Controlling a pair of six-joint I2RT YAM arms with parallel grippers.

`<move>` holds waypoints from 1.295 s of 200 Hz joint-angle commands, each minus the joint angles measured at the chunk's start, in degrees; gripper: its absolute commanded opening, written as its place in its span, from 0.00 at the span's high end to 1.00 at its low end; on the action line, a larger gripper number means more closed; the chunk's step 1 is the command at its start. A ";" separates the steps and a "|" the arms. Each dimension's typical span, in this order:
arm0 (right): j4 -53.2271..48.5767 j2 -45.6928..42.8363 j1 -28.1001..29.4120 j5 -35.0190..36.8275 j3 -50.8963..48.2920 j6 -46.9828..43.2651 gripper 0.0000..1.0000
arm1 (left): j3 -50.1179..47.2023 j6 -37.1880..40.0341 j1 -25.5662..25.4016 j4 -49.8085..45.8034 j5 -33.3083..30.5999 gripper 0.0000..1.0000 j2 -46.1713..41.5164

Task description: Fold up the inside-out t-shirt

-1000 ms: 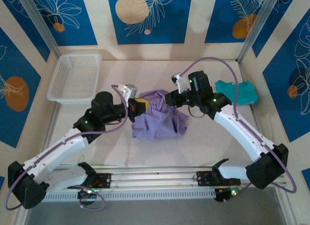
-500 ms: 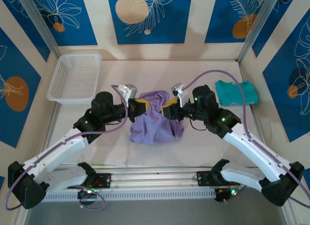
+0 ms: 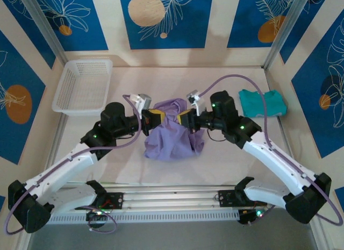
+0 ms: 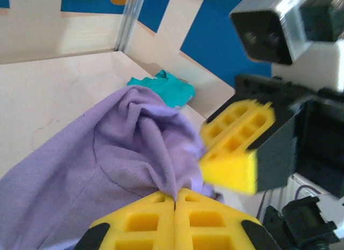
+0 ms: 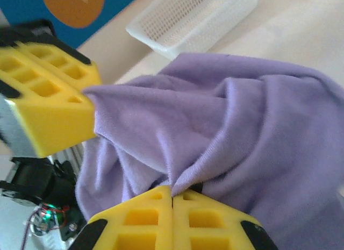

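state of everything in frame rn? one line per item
lavender t-shirt: crumpled, not folded, pinched near its top at two spots
left gripper: jaws shut on the lavender t-shirt
right gripper: jaws shut on the lavender t-shirt
white basket: upright, empty, far left
teal garment: lying at far right, not gripped

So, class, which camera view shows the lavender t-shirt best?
The top external view: nearly the whole t-shirt hangs bunched above the table, pinched by the left hand and right hand. Each wrist view gives close-up folds in its own shut hand.
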 commanded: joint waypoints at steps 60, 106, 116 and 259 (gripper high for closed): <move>21.62 -5.60 -9.25 -25.65 -2.95 15.12 1.00 | -3.13 0.10 7.97 -1.51 -6.73 1.00 -6.59; 22.50 -2.28 -7.94 -25.84 -1.22 16.99 1.00 | -2.66 2.28 7.77 -4.51 -9.98 0.97 -4.10; 22.00 -1.50 -7.92 -25.18 -0.63 18.27 1.00 | -2.74 3.30 7.50 -5.30 -10.76 0.88 -4.11; 20.70 3.46 -8.44 -22.63 1.19 26.07 1.00 | 5.32 15.24 -7.15 -11.96 -14.54 0.56 -0.14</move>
